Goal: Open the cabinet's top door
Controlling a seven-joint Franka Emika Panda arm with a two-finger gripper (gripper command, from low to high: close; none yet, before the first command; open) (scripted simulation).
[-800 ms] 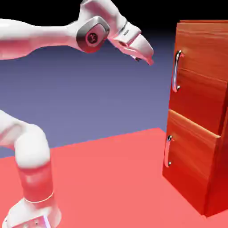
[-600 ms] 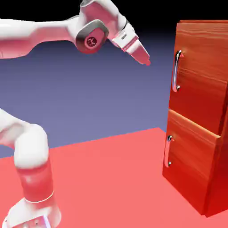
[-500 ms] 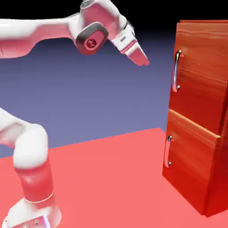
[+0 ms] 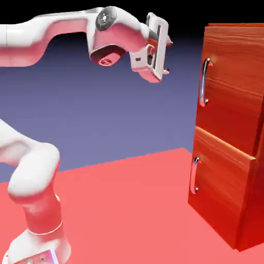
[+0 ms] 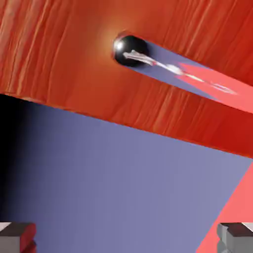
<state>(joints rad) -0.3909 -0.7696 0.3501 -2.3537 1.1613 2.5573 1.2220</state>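
While no brand, label or legible writing can be made out on any surface, the layout is plain enough in the exterior view. The cabinet (image 4: 234,139) fills the right edge of the frame, standing on the red table (image 4: 129,206). The top door (image 4: 234,67) occupies its upper right part, and the long curved silver handle (image 4: 204,82) is set near the door's left edge. The lower panel (image 4: 221,185) juts slightly forward of the panel above, and its shorter handle (image 4: 194,175) is seen at its left edge. The white arm (image 4: 62,36) crosses the upper left of the frame, and the gripper (image 4: 166,49) is held in the upper middle, level with the top door, its two fingers clearly apart, one above the other. A clear band of blue-violet backdrop lies between the gripper and the long handle, so nothing is touched. Open table is left across the lower middle of the frame.

Seen from the hand view, red wood grain fills the top of the frame as a slanted band, and the silver handle (image 5: 148,57) is seen nearly end-on in the upper middle, a dark round end with a bright streak running right. Backdrop fills the middle. The two grey fingertips (image 5: 17,237) sit at the bottom corners, spread wide apart, with nothing held between them.
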